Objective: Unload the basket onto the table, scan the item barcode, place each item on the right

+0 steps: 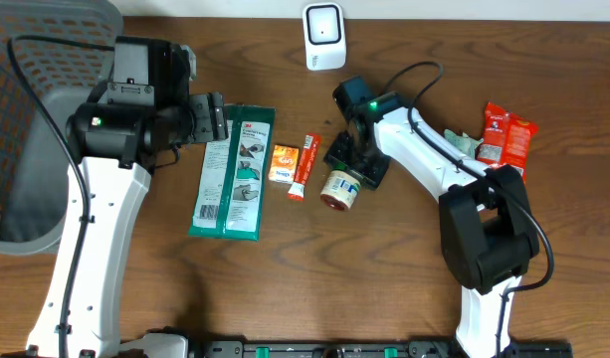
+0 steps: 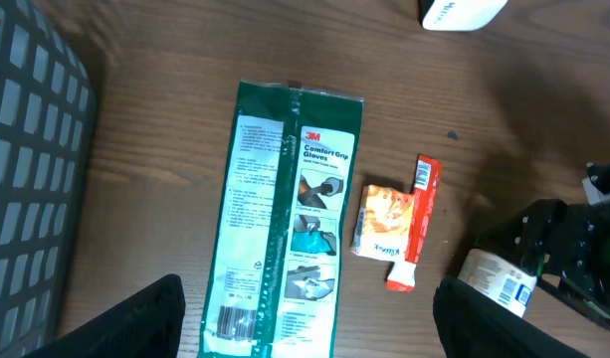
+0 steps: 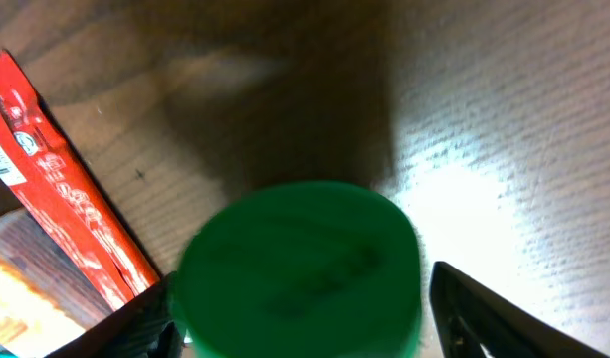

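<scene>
A small jar with a green lid [image 3: 300, 268] lies on its side on the wooden table, mid-right [image 1: 341, 187]. My right gripper [image 3: 306, 320] is open around the lid: the left finger is against it, while a gap shows at the right finger [image 3: 484, 313]. In the overhead view this gripper [image 1: 356, 164] sits just behind the jar. A white scanner [image 1: 323, 36] stands at the table's back edge. My left gripper [image 2: 314, 323] hovers open and empty above a green glove pack [image 2: 285, 219] whose barcode [image 2: 235, 318] faces up.
An orange packet [image 1: 283, 162] and a red tube [image 1: 304, 167] lie between the glove pack [image 1: 233, 171] and the jar. Red snack packets [image 1: 507, 137] lie at the far right. A grey mesh basket [image 1: 36, 119] fills the left edge.
</scene>
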You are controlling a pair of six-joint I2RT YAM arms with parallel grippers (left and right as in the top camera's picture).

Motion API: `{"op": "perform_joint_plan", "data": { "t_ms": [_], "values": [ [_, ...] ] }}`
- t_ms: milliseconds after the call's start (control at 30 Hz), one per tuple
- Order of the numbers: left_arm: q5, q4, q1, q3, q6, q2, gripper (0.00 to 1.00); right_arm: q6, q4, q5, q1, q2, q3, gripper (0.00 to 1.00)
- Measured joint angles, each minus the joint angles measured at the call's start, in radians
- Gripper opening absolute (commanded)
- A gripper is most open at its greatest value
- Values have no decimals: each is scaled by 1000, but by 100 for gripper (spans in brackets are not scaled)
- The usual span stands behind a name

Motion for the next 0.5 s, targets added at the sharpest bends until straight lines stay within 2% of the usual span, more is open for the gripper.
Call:
{"op": "perform_joint_plan", "data": {
  "t_ms": [167,300,500],
  "values": [
    [0,0,0,0,0,0,80,-122,39,14,0,0,0,68],
    [0,0,0,0,0,0,80,-210,50,14,0,0,0,64],
    [0,0,0,0,0,0,80,-332,53,17,27,0,0,89]
  ]
}}
